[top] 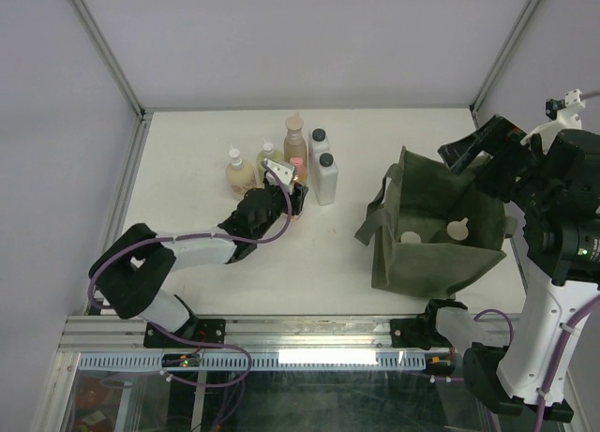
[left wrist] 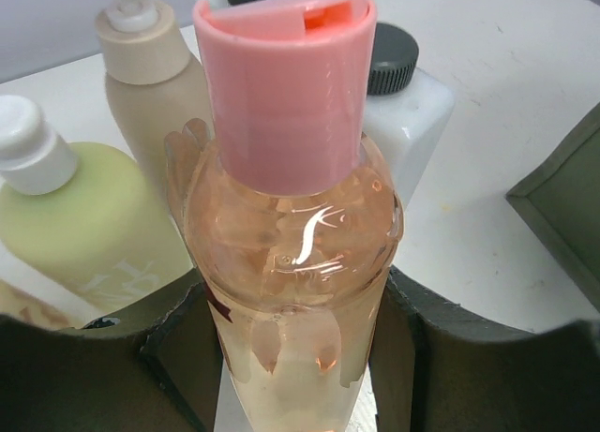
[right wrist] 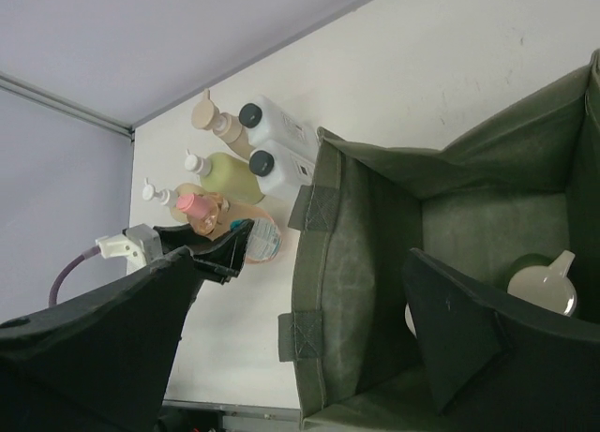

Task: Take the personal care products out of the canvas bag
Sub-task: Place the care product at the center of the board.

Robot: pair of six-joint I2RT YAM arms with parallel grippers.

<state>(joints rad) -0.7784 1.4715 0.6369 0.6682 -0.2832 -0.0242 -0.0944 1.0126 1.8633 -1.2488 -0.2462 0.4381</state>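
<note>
clear bottle: glossy see-through plastic. pink cap: smooth matt plastic. yellow-green bottle: matt plastic. black cap: ribbed plastic. canvas bag: matt olive woven cloth, creased, stitched seams. surface: matt white, lightly scuffed.

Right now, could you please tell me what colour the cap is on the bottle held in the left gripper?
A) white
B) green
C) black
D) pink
D: in the left wrist view, the clear bottle clamped in the left gripper is topped by a pink cap.
</note>
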